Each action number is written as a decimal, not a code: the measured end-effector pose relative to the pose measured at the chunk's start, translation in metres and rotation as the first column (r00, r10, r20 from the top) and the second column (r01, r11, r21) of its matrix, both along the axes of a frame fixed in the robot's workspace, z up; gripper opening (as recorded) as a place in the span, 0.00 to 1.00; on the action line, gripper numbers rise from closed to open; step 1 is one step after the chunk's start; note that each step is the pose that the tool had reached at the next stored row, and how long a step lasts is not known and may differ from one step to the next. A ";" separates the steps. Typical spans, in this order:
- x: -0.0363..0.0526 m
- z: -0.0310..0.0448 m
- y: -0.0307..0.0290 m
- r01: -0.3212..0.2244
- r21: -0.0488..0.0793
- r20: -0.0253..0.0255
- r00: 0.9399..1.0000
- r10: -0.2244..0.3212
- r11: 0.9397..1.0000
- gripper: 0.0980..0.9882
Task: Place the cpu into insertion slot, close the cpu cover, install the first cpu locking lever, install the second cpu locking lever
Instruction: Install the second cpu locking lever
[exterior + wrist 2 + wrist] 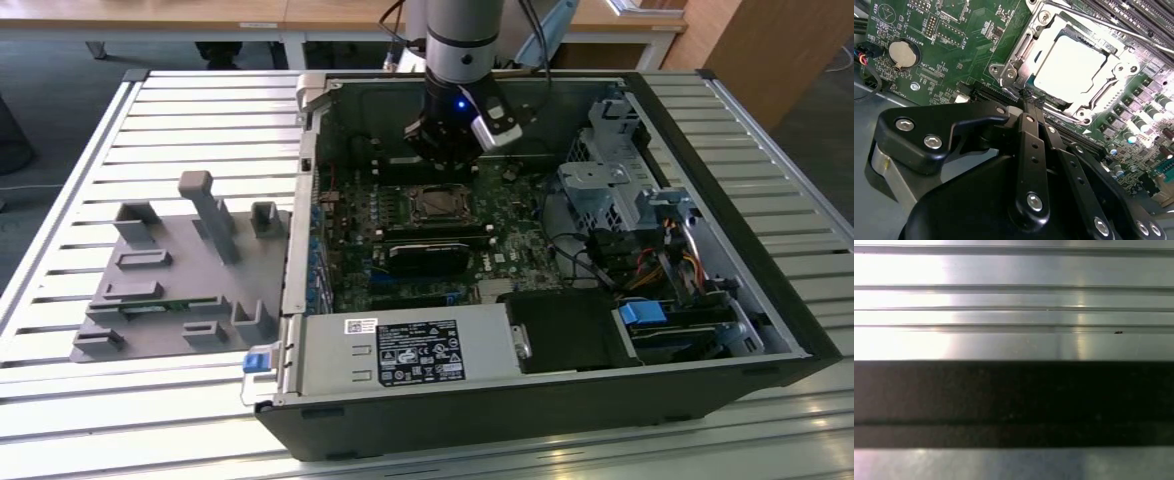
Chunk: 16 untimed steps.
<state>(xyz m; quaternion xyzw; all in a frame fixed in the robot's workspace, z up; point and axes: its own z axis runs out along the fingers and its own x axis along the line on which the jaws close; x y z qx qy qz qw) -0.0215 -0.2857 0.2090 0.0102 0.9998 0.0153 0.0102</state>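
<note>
Fingers (1030, 112) of the gripper (1029, 97) lie pressed together in the second wrist view, two thin black bars side by side with nothing between them; their tips sit just beside the near edge of the cpu cover (1089, 107), and I cannot tell whether they touch it; the cpu (1069, 67) lies flat in the insertion slot (1046, 97), its pale metal top showing through the window of the cover, which is down over it; a thin metal lever (1114, 25) runs along the far side of the socket frame; the green circuit board (954, 55) spreads around the socket, with a round coin battery (903, 54) well apart from it.

From the exterior view the arm (463, 40) reaches down into the open computer case (534, 400), the gripper (447, 165) hanging just behind the socket (438, 203); a grey tray (174, 270) of holders rests on the slatted metal table (80, 400) at the exterior view's left, right beside the case; in the first wrist view, bright metal slats (1014, 300) and a dark band (1014, 400) run across.
</note>
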 end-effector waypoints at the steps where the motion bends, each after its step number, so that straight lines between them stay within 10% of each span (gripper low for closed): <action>1: 0.0000 0.0000 -0.0003 0.000 0.000 0.000 1.000 0.000 1.000 0.01; 16: 0.0000 0.0000 -0.0060 0.000 0.000 0.000 1.000 0.000 1.000 0.01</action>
